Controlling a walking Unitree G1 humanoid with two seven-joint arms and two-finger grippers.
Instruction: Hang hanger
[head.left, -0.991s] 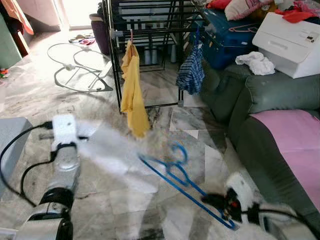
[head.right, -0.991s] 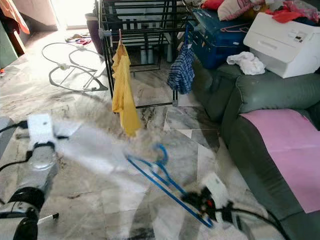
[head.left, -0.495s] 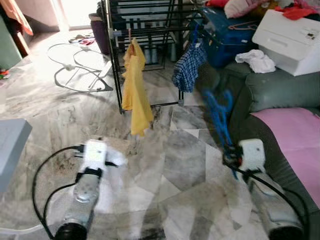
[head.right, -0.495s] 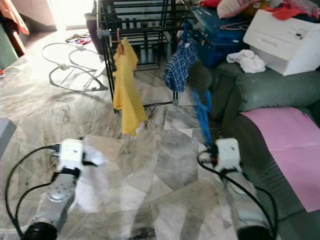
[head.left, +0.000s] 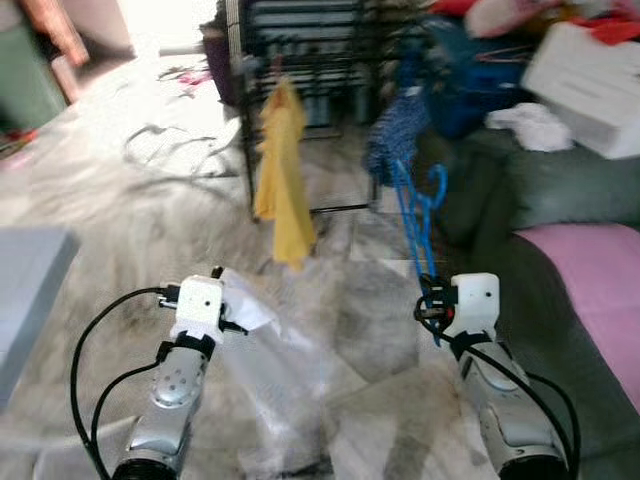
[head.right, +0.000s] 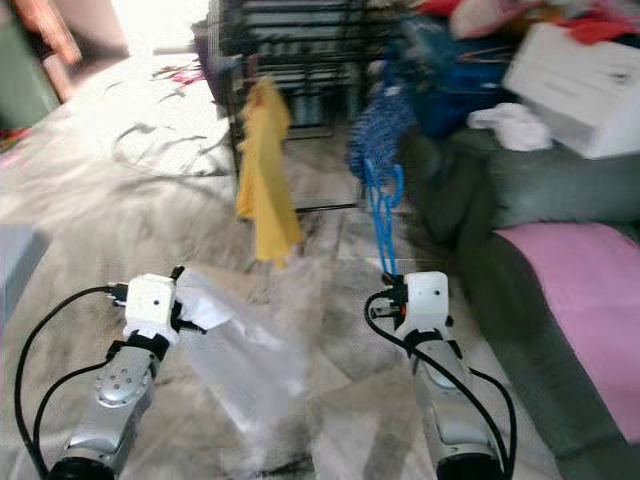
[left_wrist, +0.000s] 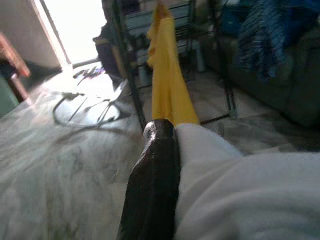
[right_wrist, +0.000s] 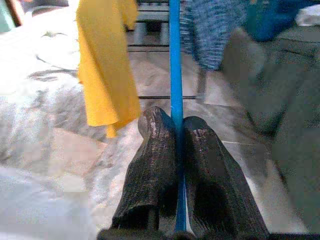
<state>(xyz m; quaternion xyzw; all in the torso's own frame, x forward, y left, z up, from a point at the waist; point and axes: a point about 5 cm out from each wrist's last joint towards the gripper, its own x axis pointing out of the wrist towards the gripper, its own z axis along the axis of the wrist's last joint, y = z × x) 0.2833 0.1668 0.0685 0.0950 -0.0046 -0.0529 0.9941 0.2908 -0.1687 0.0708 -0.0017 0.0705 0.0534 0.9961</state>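
My right gripper (right_wrist: 176, 135) stays clamped on the blue hanger (head.left: 418, 225), which now stands upright before the drying rack (head.left: 300, 60), having swung up off the floor. My left gripper (left_wrist: 165, 145) still grips the white cloth (head.left: 265, 350) beside it.

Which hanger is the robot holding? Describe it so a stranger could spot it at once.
Start at the black drying rack at the far end of the marble floor, where a yellow garment and a blue checked one hang. In front of the checked one, the right gripper holds the hanger upright. It is thin, bright blue and bare.
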